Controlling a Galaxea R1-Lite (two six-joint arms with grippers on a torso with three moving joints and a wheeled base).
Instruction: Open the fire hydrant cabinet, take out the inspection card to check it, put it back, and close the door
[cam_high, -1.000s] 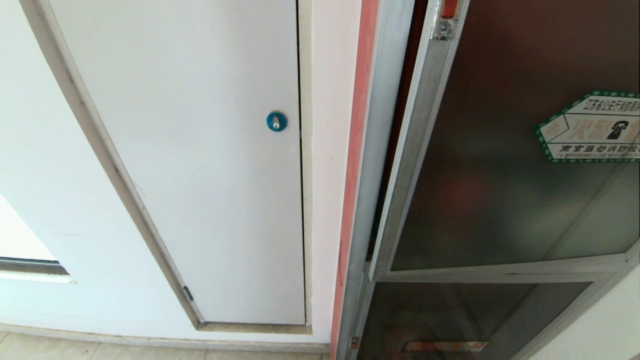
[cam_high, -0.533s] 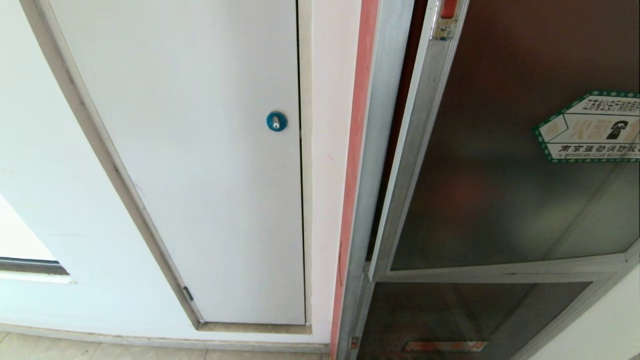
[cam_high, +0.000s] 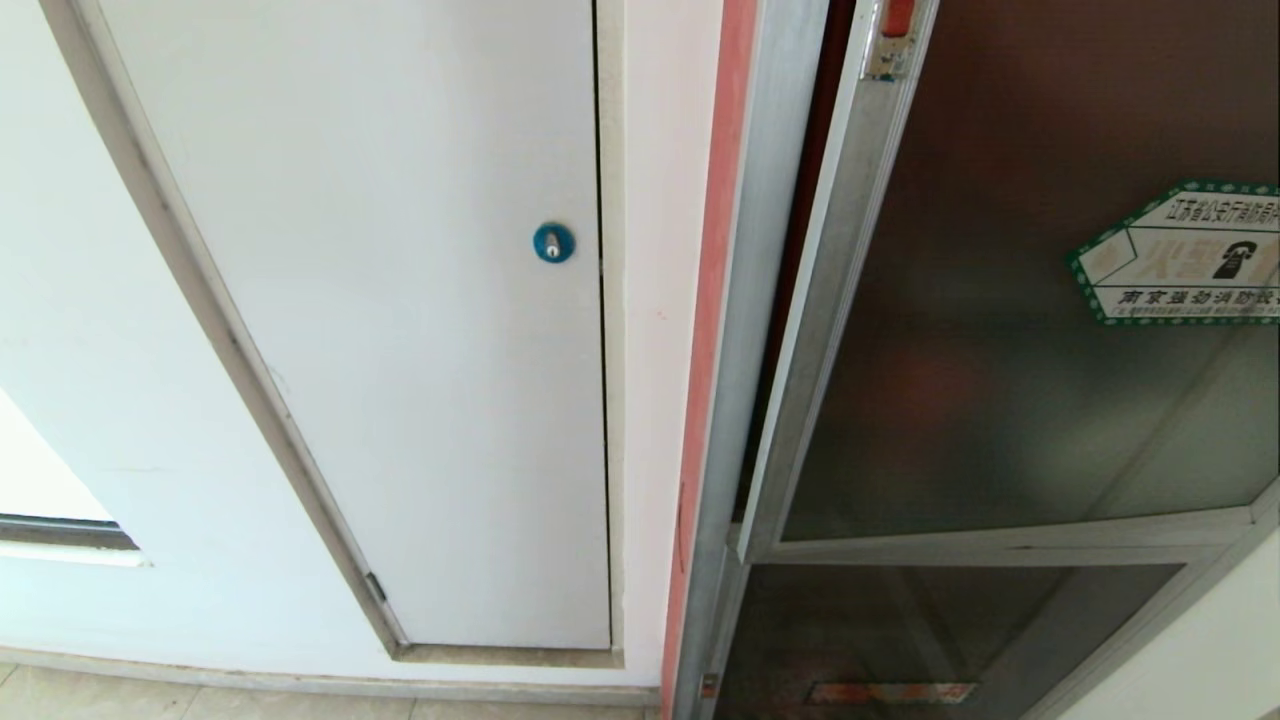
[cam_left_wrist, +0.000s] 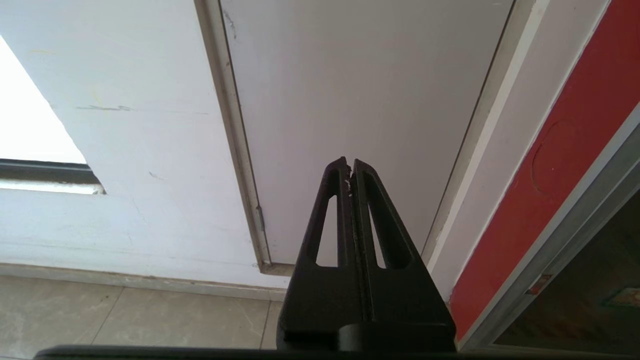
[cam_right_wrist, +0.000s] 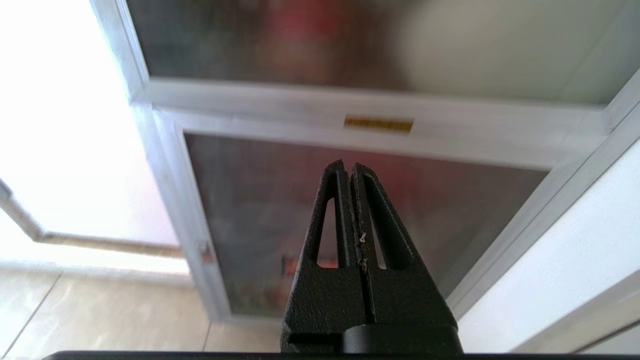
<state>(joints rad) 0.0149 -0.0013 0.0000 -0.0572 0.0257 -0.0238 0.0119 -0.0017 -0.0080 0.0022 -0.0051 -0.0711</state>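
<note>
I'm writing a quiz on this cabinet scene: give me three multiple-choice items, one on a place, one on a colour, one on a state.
1. Where is the hexagonal sticker?
A. on the door's glass
B. on the white panel
C. on the floor

2. What colour is the round lock?
A. red
B. blue
C. yellow

3. How do the right gripper's jaws stand?
A. wide open
B. shut on a card
C. shut, empty

Key: 1 A, it sits on the dark pane; 2 B, blue ring on white panel; 3 C, tips meet with nothing between.
</note>
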